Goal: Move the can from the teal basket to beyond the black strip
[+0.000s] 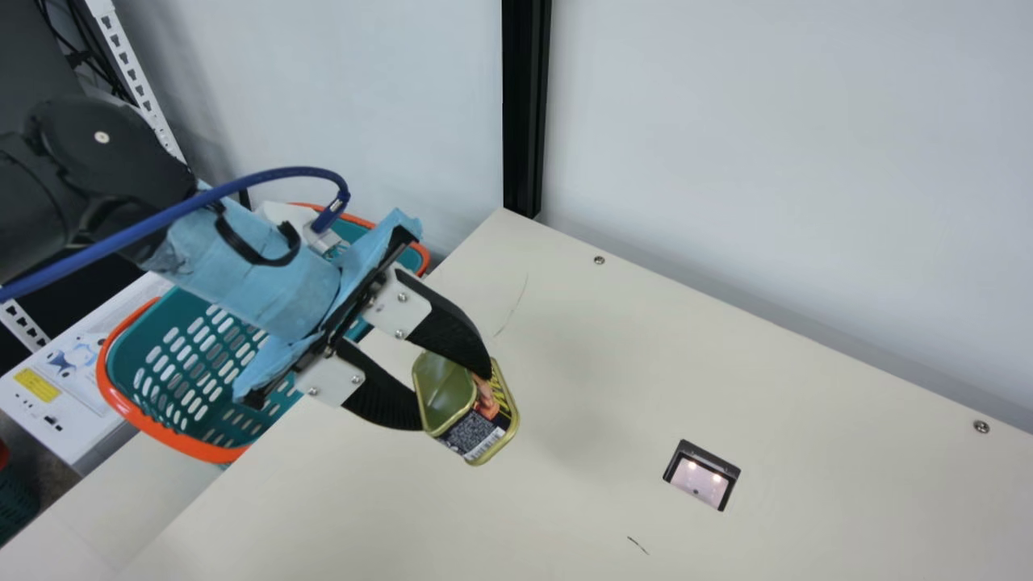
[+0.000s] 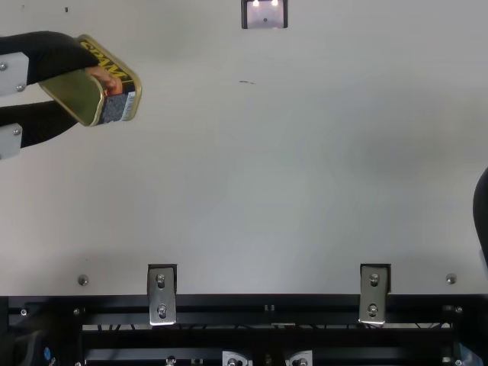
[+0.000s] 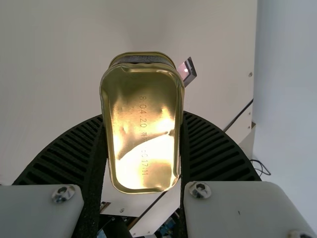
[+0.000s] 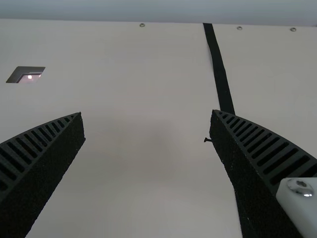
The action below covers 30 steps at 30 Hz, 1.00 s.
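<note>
In the main view my left gripper (image 1: pixel 454 401) is shut on the can (image 1: pixel 489 413), gold with a dark printed label, held tilted above the table. The left wrist view has the can's gold end (image 3: pixel 142 94) squeezed between the fingers of the left gripper (image 3: pixel 142 118). The teal basket (image 1: pixel 181 367), orange-rimmed, stands behind that arm, off the table's edge. At the top view's right edge is part of my right gripper (image 2: pixel 481 213). In the right wrist view the right gripper (image 4: pixel 147 113) is open with nothing between its fingers; the black strip (image 4: pixel 220 74) runs past its one fingertip.
A dark-framed recess (image 1: pixel 702 476) with small lights is set in the cream table (image 1: pixel 613 363). A black post (image 1: pixel 524 105) and pale wall rise at the table's far corner. Metal brackets (image 2: pixel 162 296) sit along the near edge in the top view. A white box (image 1: pixel 69 379) lies beside the basket.
</note>
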### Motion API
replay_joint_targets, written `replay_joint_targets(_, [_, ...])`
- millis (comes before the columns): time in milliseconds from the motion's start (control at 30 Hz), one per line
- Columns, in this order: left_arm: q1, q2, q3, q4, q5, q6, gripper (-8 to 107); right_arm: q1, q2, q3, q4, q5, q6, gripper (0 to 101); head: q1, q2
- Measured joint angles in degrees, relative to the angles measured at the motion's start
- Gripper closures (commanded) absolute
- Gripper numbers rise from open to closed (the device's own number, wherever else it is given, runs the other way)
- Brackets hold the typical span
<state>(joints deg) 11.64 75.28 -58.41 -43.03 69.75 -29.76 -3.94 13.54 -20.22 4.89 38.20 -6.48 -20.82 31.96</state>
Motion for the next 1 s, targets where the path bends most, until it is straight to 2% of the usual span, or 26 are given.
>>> replay_joint_targets(833, [0.3, 0.0, 0.1, 0.2, 0.0, 0.7, 89, 0.0, 0.0, 0.0, 0.0, 0.0, 0.0, 0, 0.3, 0.0])
replay_joint_targets(1000, [-1.1, -0.4, 0.2, 1.3, -2.6, 3.4, 89, 0.0, 0.0, 0.0, 0.0, 0.0, 0.0, 0, 0.0, 0.0])
